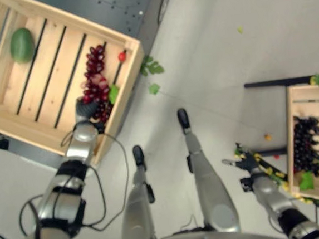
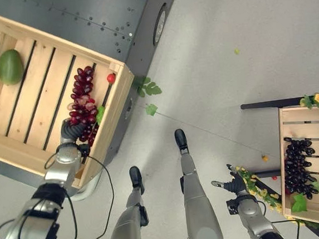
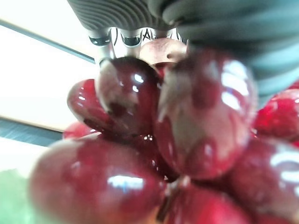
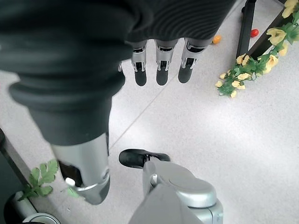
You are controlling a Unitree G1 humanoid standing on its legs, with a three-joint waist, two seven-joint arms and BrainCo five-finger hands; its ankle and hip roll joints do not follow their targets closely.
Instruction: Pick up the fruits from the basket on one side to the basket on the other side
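1. The left hand (image 2: 71, 129) reaches into the wooden crate on the robot's left (image 2: 16, 144), just over that crate's near wall. It sits on the near end of a bunch of red grapes (image 2: 83, 98). In the left wrist view the red grapes press right up against the hand, and its fingers (image 3: 108, 49) go down among the fruit. Their tips are hidden, so I cannot tell whether they are curled round the bunch.

2. Past the hand, the red grapes stretch away along the slats toward the crate's far wall. A green leaf (image 2: 100, 114) lies against the bunch just beside the hand.

3. Beside the far end of the bunch, a small red fruit (image 2: 111, 78) rests near the crate's far corner.

4. Well to the outer side of the left hand, a green round fruit (image 2: 10, 66) lies alone on the slats near the crate's far wall.

5. The right hand (image 2: 232, 183) hangs over the floor, holding nothing. Its fingers (image 4: 159, 64) are straight and side by side, with the thumb apart.

6. Just beside the right hand, a garland of yellow flowers and green leaves (image 4: 250, 67) trails along the floor by a second wooden crate (image 2: 311, 129).

7. That crate, off to the right hand's outer side, holds a bunch of dark grapes (image 2: 298, 166) with green leaves (image 2: 298, 202) at its near end.

8. On the floor between the two hands, farther out, lie loose green leaves (image 2: 148, 90).
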